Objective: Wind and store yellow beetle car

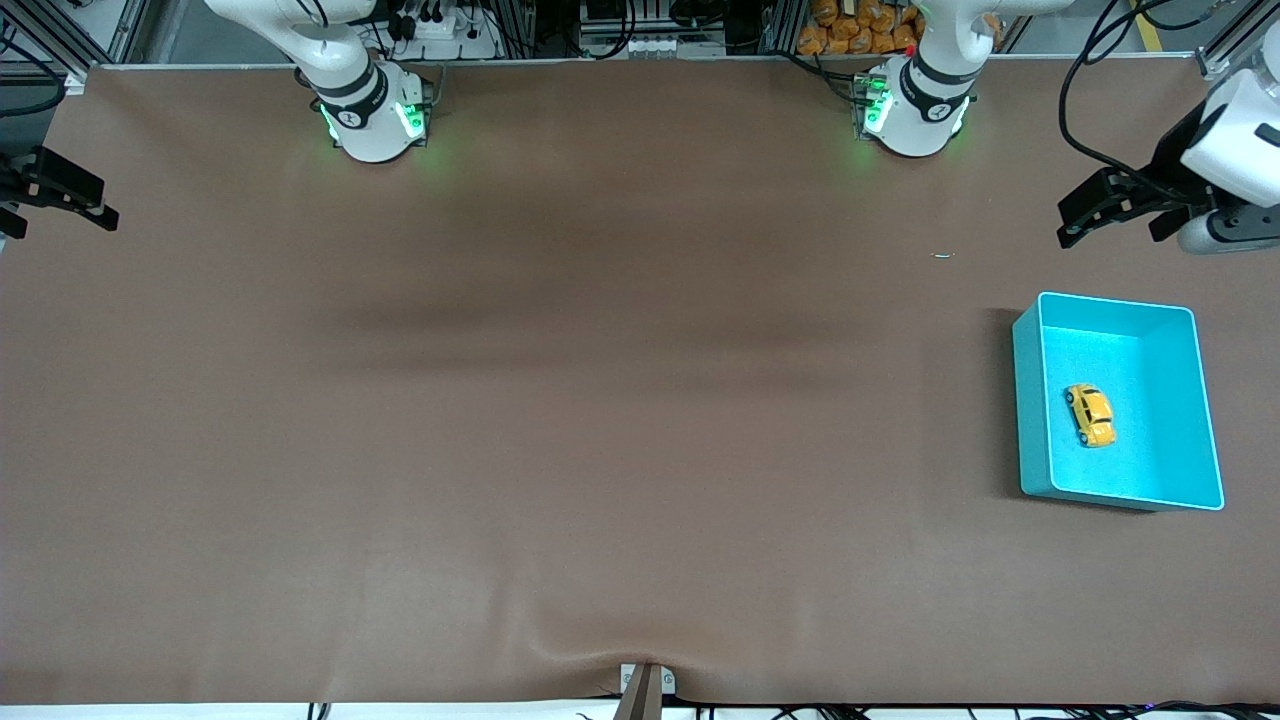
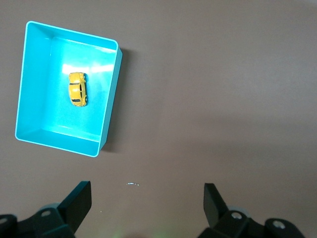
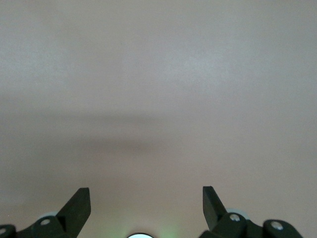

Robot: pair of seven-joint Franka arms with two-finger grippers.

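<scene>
Black two-finger left gripper [image 1: 1110, 215]: spread wide, holding nothing, raised over bare table at the left arm's end, near the turquoise bin's [image 1: 1030, 400] edge that lies farthest from the front camera. In the left wrist view the same gripper [image 2: 147, 198] shows both fingers well apart with the bin ahead of them.

Black right gripper [image 1: 60, 195]: likewise parted and empty, at the right arm's end of the table; that arm waits.

Yellow beetle car [image 1: 1090, 414]: resting on its wheels on the bin floor, roughly mid-floor, clear of all four walls. It looks already stored.

Handling, as judged: very light, rigid, glossy rounded shell, likely to slip or pop out of a pinch on the roof curve. Best hold is across the flat door sides, fingers straddling the body's width, with gentle closure. Bin walls leave room to descend.

Brown table cover [image 1: 600, 400]: matte, faintly rippled.
</scene>
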